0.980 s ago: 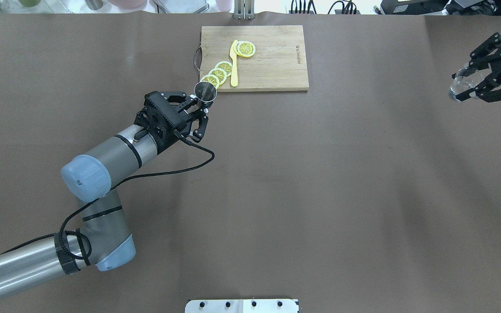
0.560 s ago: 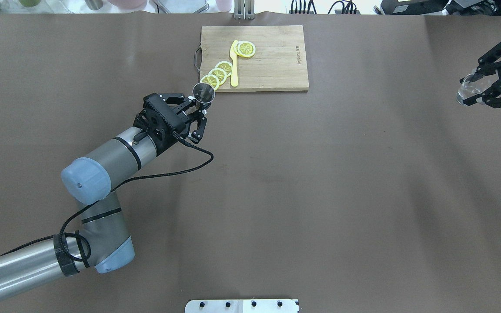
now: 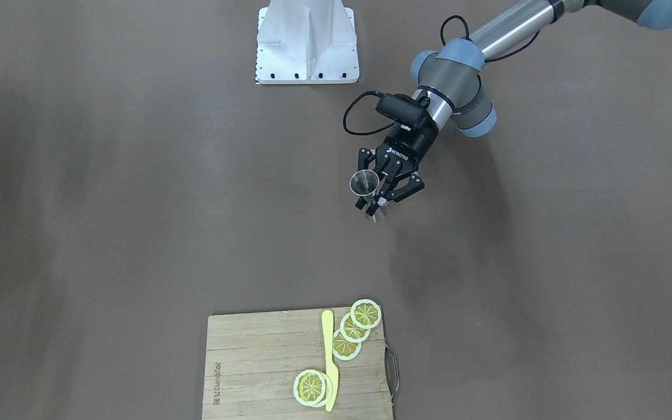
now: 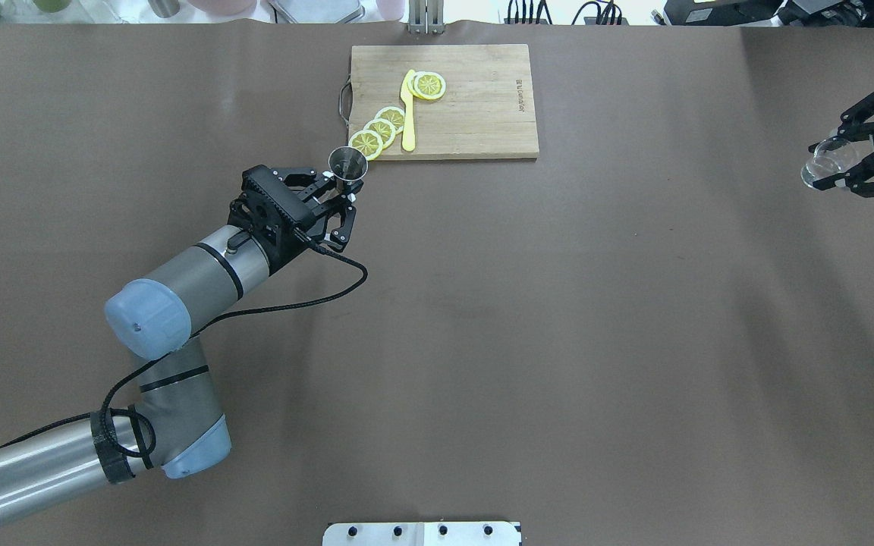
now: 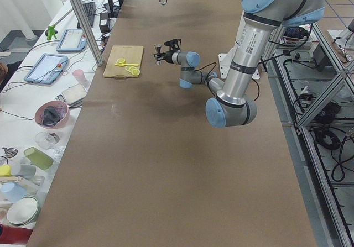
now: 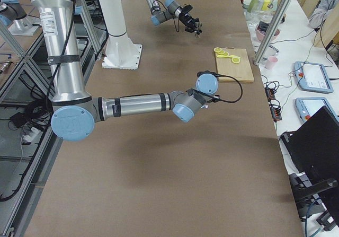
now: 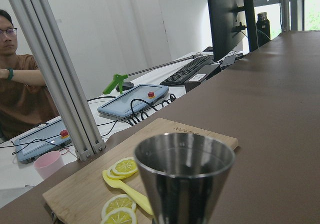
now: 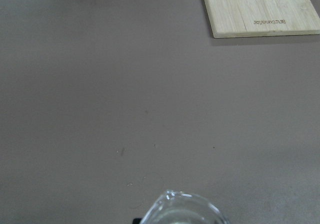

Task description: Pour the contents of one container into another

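Observation:
My left gripper (image 4: 338,196) is shut on the grey steel jigger (image 4: 348,163) and holds it upright above the table, just off the near left corner of the cutting board (image 4: 482,114). The left wrist view has the jigger's open cone (image 7: 185,179) filling its lower middle. In the front view the jigger (image 3: 364,182) sits between the fingers of the left gripper (image 3: 374,201). Far off at the table's right edge, my right gripper (image 4: 831,165) is shut on the clear glass tumbler (image 4: 818,161), whose rim (image 8: 182,211) shows in the right wrist view.
Lemon slices (image 4: 380,127) and a yellow plastic knife (image 4: 408,114) lie on the wooden board. A black cable (image 4: 315,296) loops off my left wrist over the brown table (image 4: 558,341). Beyond the far edge are tablets, cups and an operator (image 7: 20,83).
My left gripper has shifted slightly left with the jigger. The right gripper has carried the glass further right, toward the table's edge.

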Motion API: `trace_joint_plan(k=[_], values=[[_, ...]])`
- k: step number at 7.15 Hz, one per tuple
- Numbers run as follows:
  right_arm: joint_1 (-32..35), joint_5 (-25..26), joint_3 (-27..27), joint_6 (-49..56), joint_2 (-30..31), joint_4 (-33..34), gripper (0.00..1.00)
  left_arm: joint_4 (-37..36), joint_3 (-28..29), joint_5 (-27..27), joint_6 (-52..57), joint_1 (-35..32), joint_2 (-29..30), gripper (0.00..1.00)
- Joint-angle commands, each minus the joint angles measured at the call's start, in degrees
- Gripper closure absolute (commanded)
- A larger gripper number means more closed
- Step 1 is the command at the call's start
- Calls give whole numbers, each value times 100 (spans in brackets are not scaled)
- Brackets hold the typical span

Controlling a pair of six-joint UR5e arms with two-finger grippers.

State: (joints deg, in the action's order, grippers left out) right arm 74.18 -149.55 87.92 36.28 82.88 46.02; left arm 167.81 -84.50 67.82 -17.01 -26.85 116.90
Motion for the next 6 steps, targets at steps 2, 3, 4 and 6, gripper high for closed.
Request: trace_joint_plan(k=[2, 3, 4, 6], values=[[0, 179, -117, -602, -17, -278, 100, 50, 65, -321, -13, 21, -97, 100], [-9, 372, -126, -1022, 0, -565, 100, 67, 57, -313, -13, 22, -106, 100], [-18, 530, -126, -1513, 35, -881, 100, 76, 91, -331, 5, 22, -106, 100], [-53, 724, -126, -1948, 140, -1217, 100, 294, 223, -506, -274, 13, -238, 100]])
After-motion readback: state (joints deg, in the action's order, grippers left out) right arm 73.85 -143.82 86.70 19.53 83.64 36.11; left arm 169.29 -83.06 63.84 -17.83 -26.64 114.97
